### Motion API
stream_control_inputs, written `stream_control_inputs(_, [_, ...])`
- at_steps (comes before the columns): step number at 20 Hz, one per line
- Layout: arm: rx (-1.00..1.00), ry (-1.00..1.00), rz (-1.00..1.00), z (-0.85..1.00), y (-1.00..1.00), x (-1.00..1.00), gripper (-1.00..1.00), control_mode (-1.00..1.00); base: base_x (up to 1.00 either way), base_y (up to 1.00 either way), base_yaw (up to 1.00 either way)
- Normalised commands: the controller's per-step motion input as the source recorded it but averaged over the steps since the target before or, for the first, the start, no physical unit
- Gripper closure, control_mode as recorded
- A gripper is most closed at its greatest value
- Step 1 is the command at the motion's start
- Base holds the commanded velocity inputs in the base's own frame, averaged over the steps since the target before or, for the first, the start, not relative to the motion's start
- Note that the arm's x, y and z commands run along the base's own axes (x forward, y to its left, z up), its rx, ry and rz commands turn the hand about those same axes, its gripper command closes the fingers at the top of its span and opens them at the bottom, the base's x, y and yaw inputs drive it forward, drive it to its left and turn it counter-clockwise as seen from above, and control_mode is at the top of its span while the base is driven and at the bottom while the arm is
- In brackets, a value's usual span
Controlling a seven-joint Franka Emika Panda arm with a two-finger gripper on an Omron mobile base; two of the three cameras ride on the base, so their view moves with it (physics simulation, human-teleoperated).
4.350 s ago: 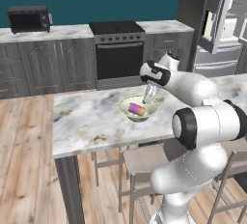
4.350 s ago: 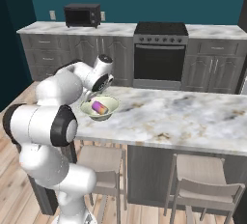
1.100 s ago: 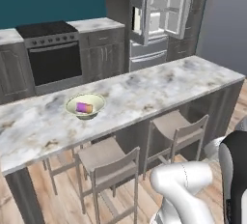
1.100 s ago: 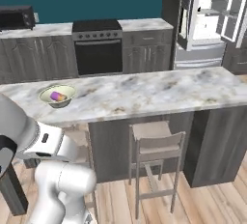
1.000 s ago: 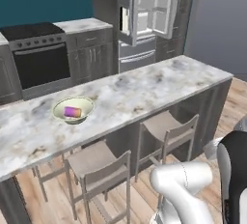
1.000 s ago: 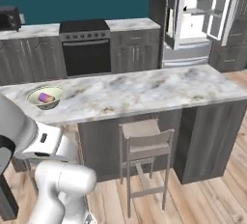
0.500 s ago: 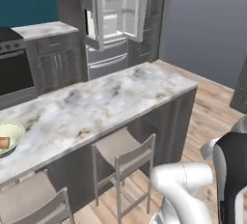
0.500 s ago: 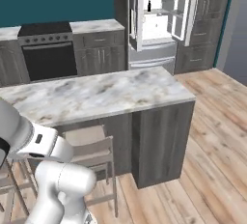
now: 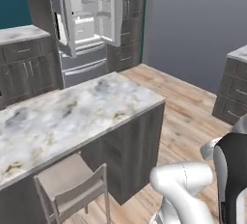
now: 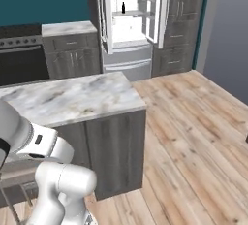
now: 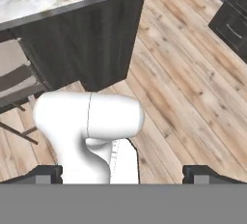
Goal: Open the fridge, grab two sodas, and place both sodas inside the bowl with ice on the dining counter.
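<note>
The fridge (image 10: 131, 20) stands at the far side of the kitchen with both upper doors swung wide, white shelves showing. On an upper shelf a slim dark drink (image 10: 123, 8) stands upright, apart from anything else. The dining table (image 9: 72, 112) lies between robot and fridge, its near corner bare marble, a stool (image 9: 72, 187) tucked under its edge. The gripper (image 11: 123, 174) points down at the wooden floor beside the table's end, jaws spread wide with nothing between them. I'd judge this the trip to fetch a soda: next the base must round the table's end, close on the fridge, then the arm must lift toward that shelf.
</note>
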Motion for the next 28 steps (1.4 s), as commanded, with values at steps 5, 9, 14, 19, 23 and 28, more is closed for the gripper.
stream_control_inputs(5, [0.0,0.0,0.0,0.0,0.0,0.0,-1.0,1.0,0.61,-1.0,-0.05])
stream_control_inputs(9, [0.0,0.0,0.0,0.0,0.0,0.0,-1.0,1.0,0.7,-1.0,0.0])
stream_control_inputs(14, [0.0,0.0,0.0,0.0,0.0,0.0,-1.0,1.0,0.8,-1.0,0.0])
stream_control_inputs(19, [0.0,0.0,0.0,0.0,0.0,0.0,-1.0,1.0,0.96,-1.0,0.06])
stream_control_inputs(23, [0.0,0.0,0.0,0.0,0.0,0.0,-1.0,1.0,0.99,-0.89,0.13])
stream_control_inputs(28, [0.0,0.0,0.0,0.0,0.0,0.0,-1.0,1.0,1.0,-0.53,0.25])
